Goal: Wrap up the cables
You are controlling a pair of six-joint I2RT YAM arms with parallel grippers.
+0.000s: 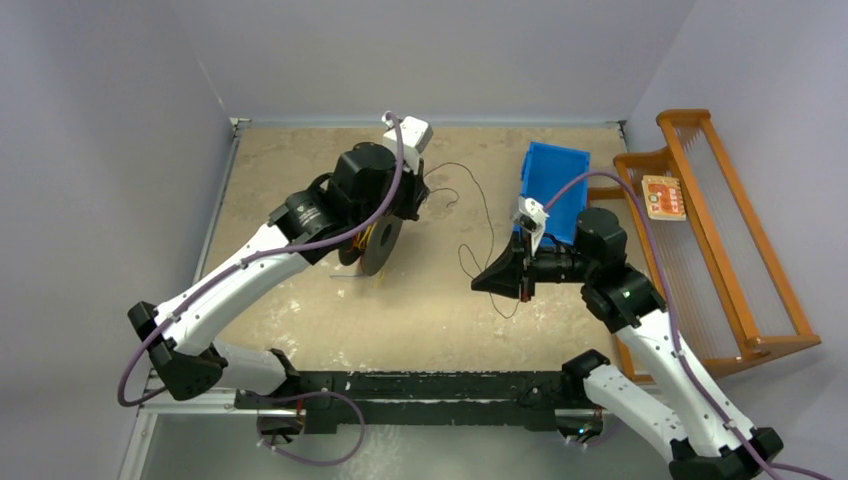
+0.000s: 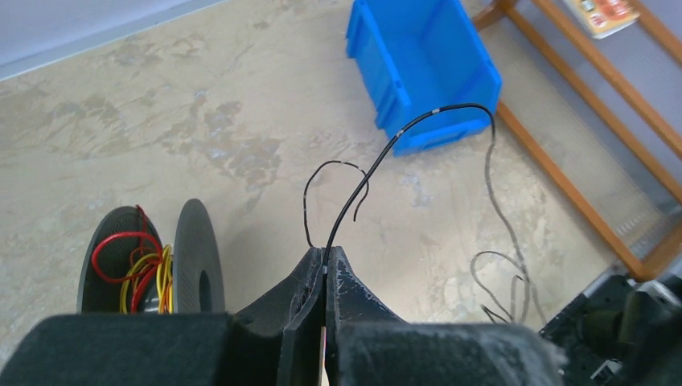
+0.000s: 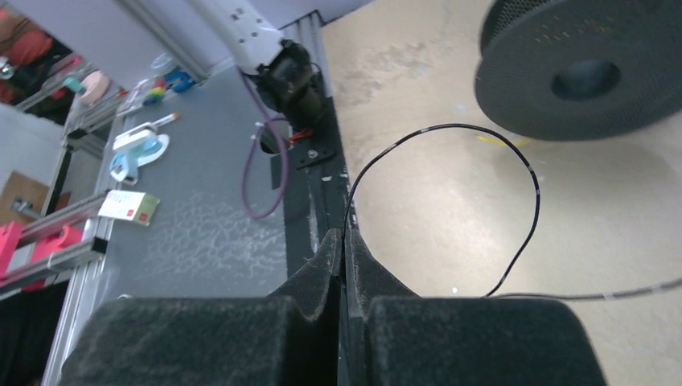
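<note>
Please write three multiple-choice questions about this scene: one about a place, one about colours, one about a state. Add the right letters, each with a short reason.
1. Where on the table does the blue bin stand?
A. at the far right
B. at the near left edge
C. in the middle

2. Which colours have the thin wires wound on the black spool?
A. blue and green
B. red and yellow
C. white only

3. How is the left gripper?
A. wide open
B. holding the bin
C. shut on the black wire

Answers: 1 A, the top view shows it near the far right corner; 2 B, the left wrist view shows those strands; 3 C, the wire comes out from between its closed tips.
</note>
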